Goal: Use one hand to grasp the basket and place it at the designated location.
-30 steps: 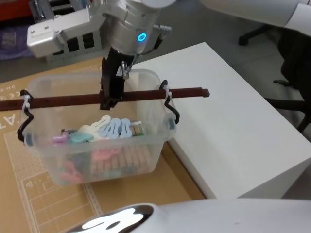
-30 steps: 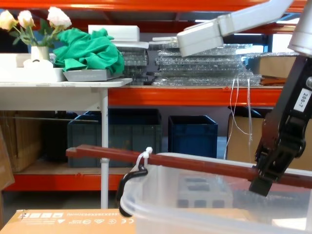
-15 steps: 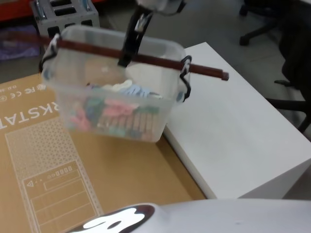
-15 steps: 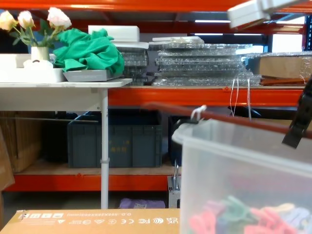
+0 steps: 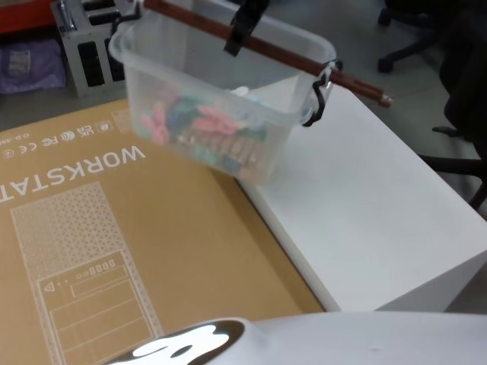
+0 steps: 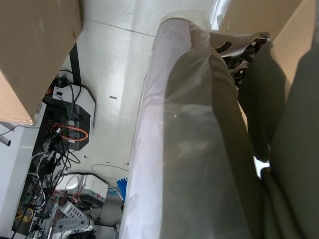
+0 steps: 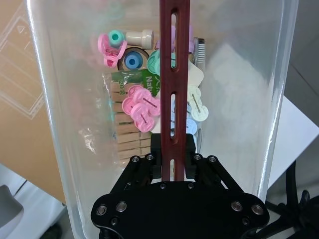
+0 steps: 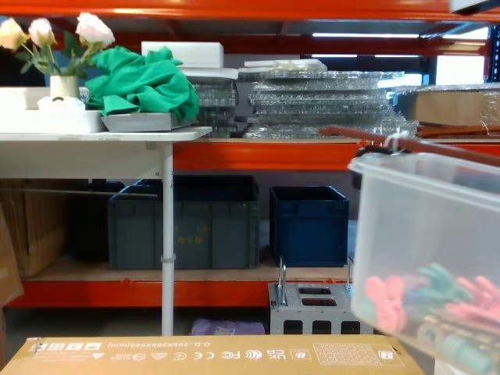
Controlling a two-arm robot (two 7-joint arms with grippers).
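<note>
The basket (image 5: 163,76) is a translucent whitish tub with a thin reddish-brown bar handle (image 5: 304,67). It hangs tilted in the air above the seam between the brown cardboard sheet (image 5: 114,251) and the white table (image 5: 373,205). My right gripper (image 5: 234,47) is shut on the middle of the handle. In the right wrist view the black fingers (image 7: 188,149) clamp the bar (image 7: 173,74), with pink, teal and wooden pegs (image 7: 134,114) lying in the tub below. The chest view has the basket (image 8: 422,226) raised at the right edge.
A grey metal rack (image 5: 87,46) stands on the floor beyond the cardboard. Office chairs (image 5: 460,99) are to the right of the white table. Dark blue crates (image 8: 308,223) sit under orange shelving ahead. The left wrist view faces plastic-wrapped padding (image 6: 199,149).
The basket has risen off the cardboard and swung away from me and to the right, toward the white table, tilting as it went. My right gripper kept hold of the handle throughout.
</note>
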